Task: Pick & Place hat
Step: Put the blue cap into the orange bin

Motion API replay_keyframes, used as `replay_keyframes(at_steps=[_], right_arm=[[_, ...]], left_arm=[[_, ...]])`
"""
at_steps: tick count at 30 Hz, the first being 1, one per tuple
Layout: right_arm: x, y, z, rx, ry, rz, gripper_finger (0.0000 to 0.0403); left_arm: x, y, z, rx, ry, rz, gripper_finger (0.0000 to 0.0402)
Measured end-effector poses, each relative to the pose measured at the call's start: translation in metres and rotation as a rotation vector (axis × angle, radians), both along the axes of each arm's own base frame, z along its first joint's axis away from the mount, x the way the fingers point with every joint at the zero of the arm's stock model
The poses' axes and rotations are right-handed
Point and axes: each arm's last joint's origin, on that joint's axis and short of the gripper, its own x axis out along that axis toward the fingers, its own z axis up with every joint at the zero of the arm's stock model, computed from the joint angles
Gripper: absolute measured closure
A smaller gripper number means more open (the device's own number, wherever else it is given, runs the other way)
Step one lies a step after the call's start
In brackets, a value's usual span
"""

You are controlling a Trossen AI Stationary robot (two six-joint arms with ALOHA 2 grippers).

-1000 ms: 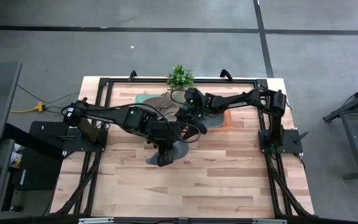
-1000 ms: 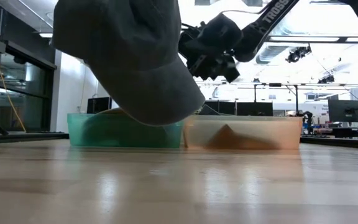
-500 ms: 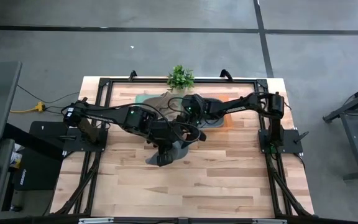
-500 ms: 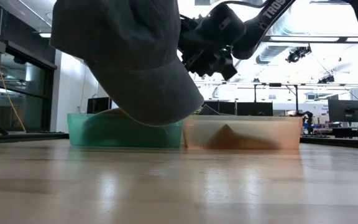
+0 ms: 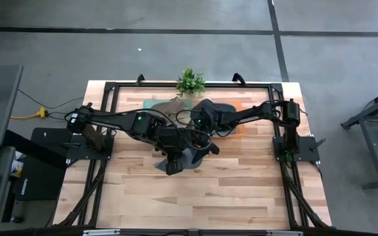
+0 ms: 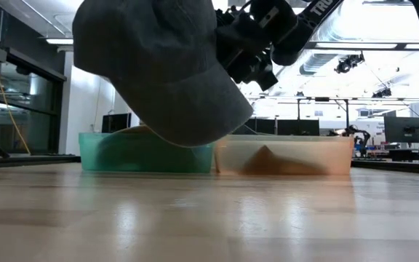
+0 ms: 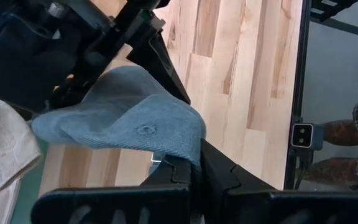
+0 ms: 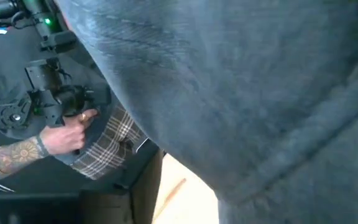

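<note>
A grey-blue cap (image 5: 190, 156) hangs in the air near the table's middle and fills the upper left of the low view (image 6: 158, 73). My left gripper (image 5: 173, 165) is shut on it, and the left wrist view shows a stitched eyelet in the crown. My right gripper (image 5: 201, 124) reaches in from the far right, close beside the cap's crown (image 6: 247, 45). Its wrist view is filled with grey cloth (image 8: 260, 93), and a dark finger shows at the lower left. I cannot tell whether it touches the cap. My left gripper pinches the cap's cloth at the crown between its two fingers (image 7: 219, 177). The cap is lifted clear of the table, its brim (image 6: 220, 120) slanting downward.
A green bin (image 6: 93, 149) holding a tan hat (image 5: 171, 106) and an orange bin (image 6: 340, 153) stand side by side at the far edge. A dark hat (image 5: 218, 108) lies in the orange one. A small plant (image 5: 189, 80) stands behind. A person's hand (image 8: 61, 138) shows beyond the table.
My right gripper has moved from over the bins toward the near edge, closing on the held cap. The cap has shifted slightly to the right in the low view, still lifted in my left gripper.
</note>
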Motion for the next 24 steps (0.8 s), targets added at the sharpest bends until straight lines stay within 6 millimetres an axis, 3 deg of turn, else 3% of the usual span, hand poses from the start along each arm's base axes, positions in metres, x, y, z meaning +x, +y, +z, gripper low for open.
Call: replay_keyframes(at_steps=[11, 18, 24], right_arm=[[0.0005, 0.0055, 0.0002, 0.018, 0.028, 0.012, 0.0303], [0.0001, 0.0057, 0.0006, 0.03, 0.035, 0.024, 0.0387], [0.0002, 0.0057, 0.0007, 0.026, 0.027, 0.023, 0.0391]], left_arm=[[0.0, 0.0001, 0.0, 0.0, 0.0, 0.001, 0.0402], [0.0, 0.0, 0.0, -0.001, 0.0, 0.001, 0.0402], [0.0, 0.0, -0.0001, -0.001, 0.001, 0.0, 0.0401]])
